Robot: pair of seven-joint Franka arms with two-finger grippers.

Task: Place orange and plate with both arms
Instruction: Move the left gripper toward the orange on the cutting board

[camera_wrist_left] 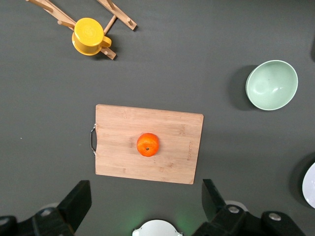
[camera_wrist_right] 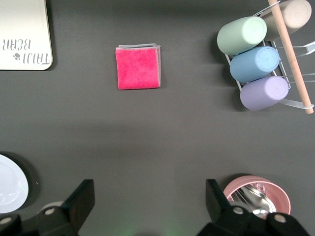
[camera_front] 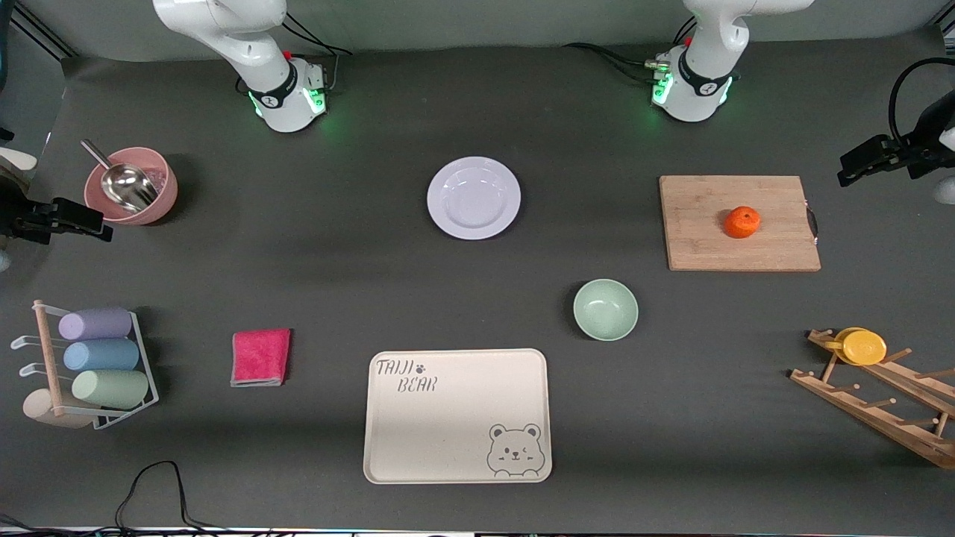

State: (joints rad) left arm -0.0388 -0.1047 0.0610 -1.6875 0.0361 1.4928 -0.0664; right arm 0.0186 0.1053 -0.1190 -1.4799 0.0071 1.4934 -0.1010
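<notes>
Starting out, we see both grippers, left gripper (camera_wrist_left: 145,209) and right gripper (camera_wrist_right: 147,209), gaping wide and empty; small round bright-orange fruit (camera_front: 742,222) on the bamboo board (camera_front: 701,246) and round white lavender-tinted plate (camera_front: 474,198) untouched; next we likely descend and grasp each.

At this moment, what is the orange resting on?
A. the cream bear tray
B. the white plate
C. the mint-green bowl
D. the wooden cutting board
D. The orange sits near the middle of the wooden cutting board toward the left arm's end of the table, and the left wrist view shows the same; nothing lies on the plate.
</notes>
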